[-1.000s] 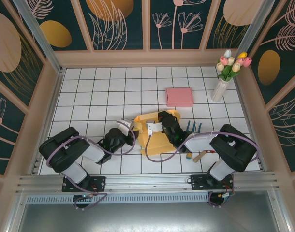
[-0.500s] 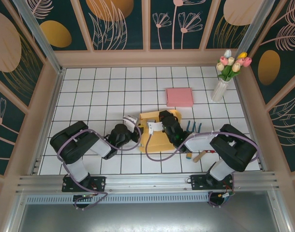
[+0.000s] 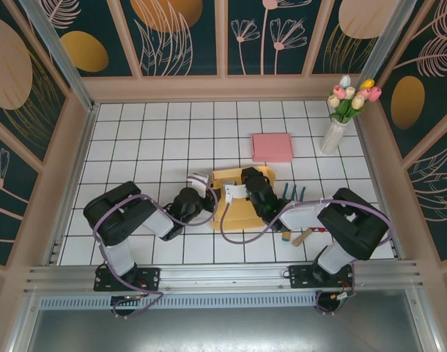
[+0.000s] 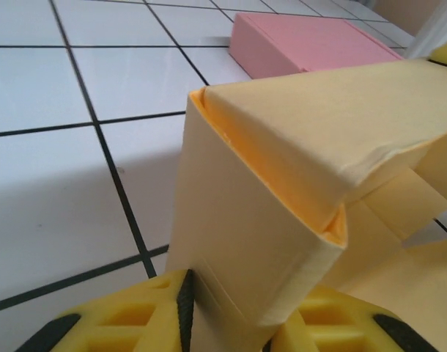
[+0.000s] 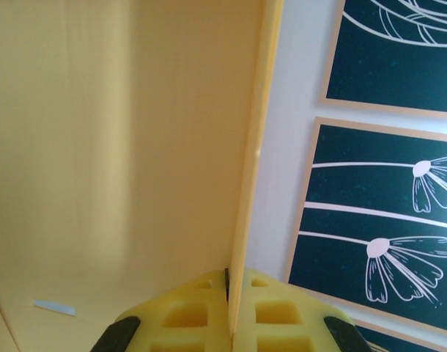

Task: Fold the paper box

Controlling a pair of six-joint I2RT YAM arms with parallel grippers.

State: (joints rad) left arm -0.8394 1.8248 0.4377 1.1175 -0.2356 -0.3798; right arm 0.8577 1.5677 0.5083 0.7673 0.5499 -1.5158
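Observation:
The yellow paper box [image 3: 242, 209] lies partly folded on the white tiled table, between the two arms. My left gripper [image 3: 201, 183] is at its left side. In the left wrist view its yellow fingers [image 4: 135, 323] are on both sides of a doubled-over side wall of the box [image 4: 267, 220], and the left gripper [image 4: 242, 312] is closing on it. My right gripper [image 3: 234, 192] is at the box's back edge. In the right wrist view, the right gripper [image 5: 229, 282] is shut on the thin edge of an upright box panel [image 5: 135, 147].
A flat pink box [image 3: 272, 147] lies behind the yellow one, also in the left wrist view [image 4: 311, 40]. A vase of tulips [image 3: 335, 128] stands at the back right. Blue-handled tools [image 3: 292, 193] and a wooden stick [image 3: 308, 236] lie beside the right arm.
My left gripper has moved right, up against the box's left side, and that side now stands folded in closer. The right gripper has held still on its panel.

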